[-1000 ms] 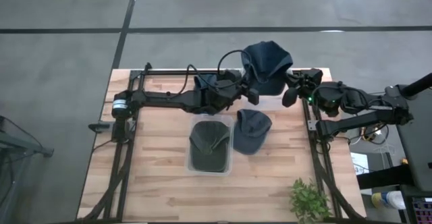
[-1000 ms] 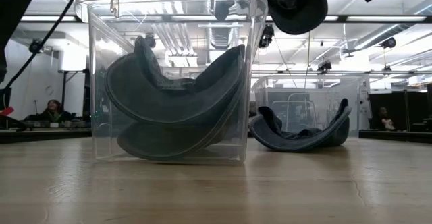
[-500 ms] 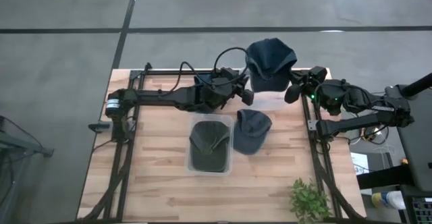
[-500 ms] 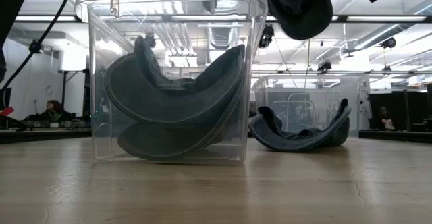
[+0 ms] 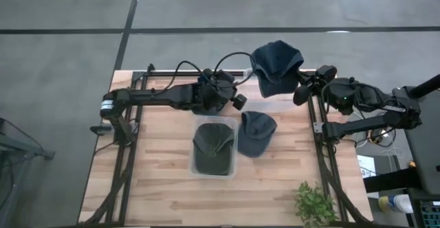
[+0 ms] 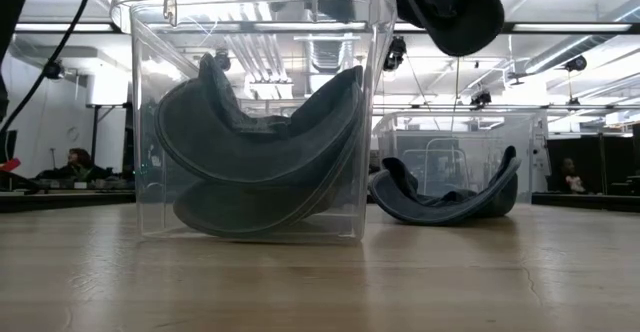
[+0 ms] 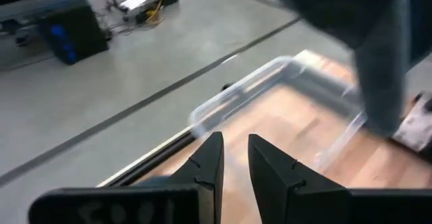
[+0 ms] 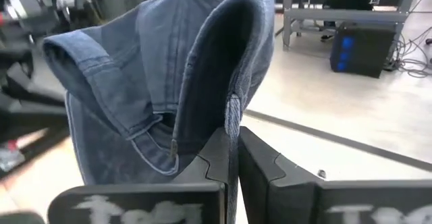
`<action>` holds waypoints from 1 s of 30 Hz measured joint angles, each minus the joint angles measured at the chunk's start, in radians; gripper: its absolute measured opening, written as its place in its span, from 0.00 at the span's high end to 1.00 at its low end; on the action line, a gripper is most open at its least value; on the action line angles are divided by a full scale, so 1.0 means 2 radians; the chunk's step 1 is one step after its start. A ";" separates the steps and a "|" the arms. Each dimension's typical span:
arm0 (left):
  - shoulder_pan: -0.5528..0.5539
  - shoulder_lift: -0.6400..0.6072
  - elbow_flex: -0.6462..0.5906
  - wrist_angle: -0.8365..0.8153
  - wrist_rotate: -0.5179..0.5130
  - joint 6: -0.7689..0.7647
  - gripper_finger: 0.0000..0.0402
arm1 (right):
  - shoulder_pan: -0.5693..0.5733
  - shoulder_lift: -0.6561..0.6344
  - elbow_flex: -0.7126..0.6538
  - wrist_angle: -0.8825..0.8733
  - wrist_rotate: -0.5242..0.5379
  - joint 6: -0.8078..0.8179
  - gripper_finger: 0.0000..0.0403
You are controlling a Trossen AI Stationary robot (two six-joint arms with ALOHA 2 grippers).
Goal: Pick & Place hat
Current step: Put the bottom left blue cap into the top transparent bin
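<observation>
High view, right hand: your right hand is clamped on the edge of a dark blue denim cap, which hangs lifted over the far edge of the wooden counter.
High view, left hand: your left hand sits near the middle of the counter's far side, just beside the held cap and apart from it, gripping nothing.
High view, counter: a clear plastic bin stands at the centre with a dark grey cap inside; a second blue denim cap lies on the wood touching the bin's right side. A small green plant sits at the near right corner.
Low view: you see the clear bin close up with the grey cap curled inside. The loose denim cap rests on the counter to its right, with another clear plastic tub behind it. The held cap hangs above, clear of the counter.
Left wrist view: your left hand's fingers stand slightly parted with only air between them; the clear tub lies ahead and the held cap fills the corner.
Right wrist view: your right hand is pinched tight on the denim cap's seam, fabric draping up from the fingers.
</observation>
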 joint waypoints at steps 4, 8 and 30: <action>-0.001 -0.020 0.000 -0.079 -0.021 -0.016 0.85 | -0.012 0.039 0.064 -0.095 -0.028 0.000 0.98; -0.001 -0.032 -0.005 -0.178 -0.057 -0.059 0.85 | -0.034 0.091 0.123 -0.174 -0.058 -0.029 0.98; -0.020 -0.364 -0.455 0.057 -0.072 -0.106 0.84 | -0.240 0.267 0.259 -0.244 -0.258 -0.302 0.98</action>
